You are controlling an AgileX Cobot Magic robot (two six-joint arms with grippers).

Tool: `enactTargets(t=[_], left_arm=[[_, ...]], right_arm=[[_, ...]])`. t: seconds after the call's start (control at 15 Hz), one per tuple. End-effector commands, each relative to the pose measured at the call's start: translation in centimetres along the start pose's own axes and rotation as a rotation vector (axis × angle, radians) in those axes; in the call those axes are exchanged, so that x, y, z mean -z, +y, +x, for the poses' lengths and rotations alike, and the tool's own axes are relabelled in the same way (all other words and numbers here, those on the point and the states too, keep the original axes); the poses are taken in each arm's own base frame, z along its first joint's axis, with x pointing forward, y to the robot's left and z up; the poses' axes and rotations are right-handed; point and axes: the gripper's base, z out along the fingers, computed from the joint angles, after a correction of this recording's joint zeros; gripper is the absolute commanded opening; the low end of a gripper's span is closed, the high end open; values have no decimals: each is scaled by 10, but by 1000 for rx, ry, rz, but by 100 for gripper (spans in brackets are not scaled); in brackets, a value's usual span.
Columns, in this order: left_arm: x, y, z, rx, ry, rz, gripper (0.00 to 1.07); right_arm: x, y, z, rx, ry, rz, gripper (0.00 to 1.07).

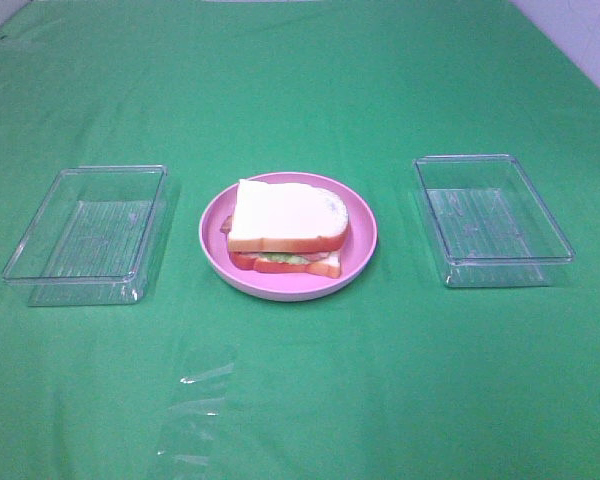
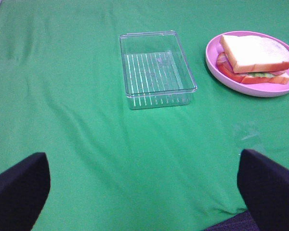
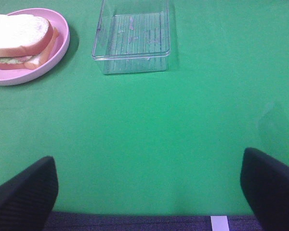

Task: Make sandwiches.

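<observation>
A stacked sandwich (image 1: 288,228) of two white bread slices with orange-brown crust and green and reddish filling lies on a round pink plate (image 1: 362,222) at the table's middle. It also shows in the left wrist view (image 2: 255,57) and the right wrist view (image 3: 20,41). Neither gripper shows in the exterior view. My left gripper (image 2: 144,187) is open and empty, its black fingers (image 2: 17,190) wide apart over bare cloth, well short of the plate. My right gripper (image 3: 149,192) is likewise open and empty, fingers (image 3: 24,195) wide apart.
A clear plastic tray (image 1: 88,232) stands left of the plate, also in the left wrist view (image 2: 155,69). A second clear tray (image 1: 490,218) stands right of it, also in the right wrist view (image 3: 132,36). Both are empty. Green cloth (image 1: 300,400) covers the table.
</observation>
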Motion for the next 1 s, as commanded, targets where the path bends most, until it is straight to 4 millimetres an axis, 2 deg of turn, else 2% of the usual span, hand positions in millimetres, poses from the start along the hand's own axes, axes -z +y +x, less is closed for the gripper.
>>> enactTargets(t=[0.07,1.0], left_arm=[[2,-1,1,5,-20,11,98],[2,-1,1,6,-18,11,98]], right_arm=[[2,0,2,4,-36,-1,99],[2,0,2,-26,-38,38,99]])
